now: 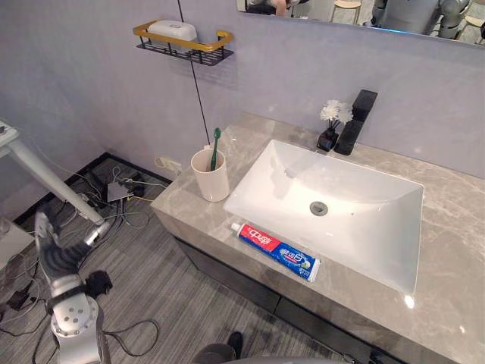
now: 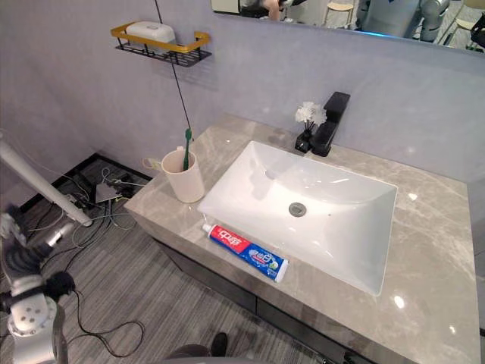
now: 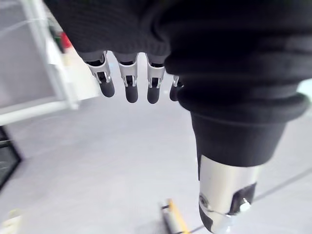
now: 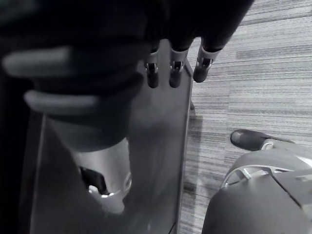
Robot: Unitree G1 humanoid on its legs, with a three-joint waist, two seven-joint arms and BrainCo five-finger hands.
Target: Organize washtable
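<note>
- Nothing looks begun yet. The left hand [image 1: 54,256] is raised beside the surface [image 1: 455,258], fingers straight and loose, empty. The right hand [image 4: 175,73] hangs, also empty, over the floor.
- The toothpaste tube [image 1: 276,252] lies flat on the front edge, to the right of the left hand, just beside the sink [image 1: 356,227].
- Next, that hand probably has to reach over and grip the tube, perhaps for the cup [image 1: 210,176], which is nearer it and holds a toothbrush [image 1: 215,148].
- The surface's edge stands between hand and tube. Farther off are the faucet [image 1: 356,121], a flower bottle [image 1: 332,121] and a wall shelf [image 1: 186,44] with soap [image 1: 172,30].

A bathroom: marble washtable [image 1: 455,250] with white sink [image 1: 356,227], black faucet [image 1: 356,121], toothbrush cup [image 1: 210,178], wall mirror [image 1: 364,11].
</note>
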